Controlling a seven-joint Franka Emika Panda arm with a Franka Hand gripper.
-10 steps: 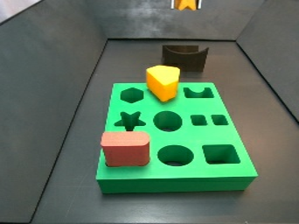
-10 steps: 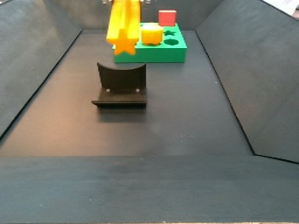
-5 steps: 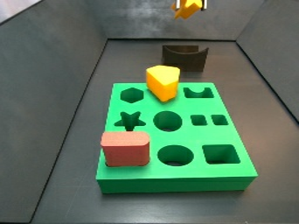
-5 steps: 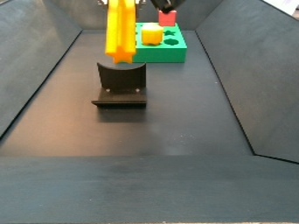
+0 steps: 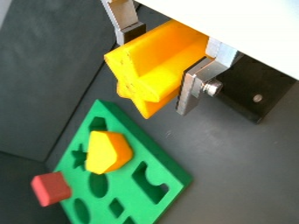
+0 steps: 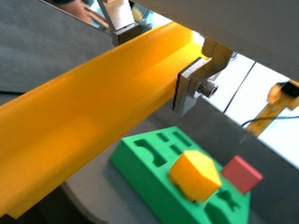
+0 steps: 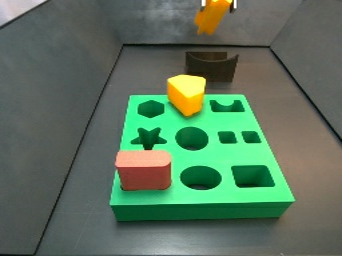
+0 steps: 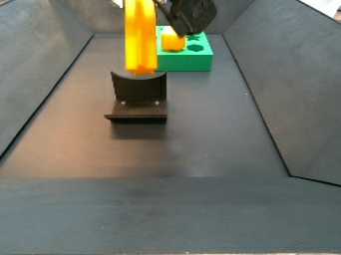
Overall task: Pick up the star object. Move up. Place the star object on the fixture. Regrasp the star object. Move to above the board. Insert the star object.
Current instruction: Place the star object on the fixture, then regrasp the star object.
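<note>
My gripper (image 5: 160, 55) is shut on the star object (image 5: 156, 70), an orange ridged prism with a yellow star end face. It also fills a wrist view (image 6: 93, 118) between the silver fingers (image 6: 191, 83). In a side view the star object (image 8: 140, 38) hangs upright, its lower end just above the notch of the black fixture (image 8: 138, 97). In the other side view the star object (image 7: 211, 16) is blurred, high above the fixture (image 7: 211, 66). The green board (image 7: 201, 150) lies in front of the fixture, its star hole (image 7: 148, 137) open.
A yellow wedge block (image 7: 187, 95) stands on the board's far edge and a pink-red block (image 7: 142, 170) on its near left corner. Dark sloping walls (image 8: 40, 90) close in the floor on both sides. The board (image 8: 186, 55) lies in front of the fixture.
The gripper has turned with the star object above the fixture. Its dark body now shows in front of the board and hides the pink-red block in a side view.
</note>
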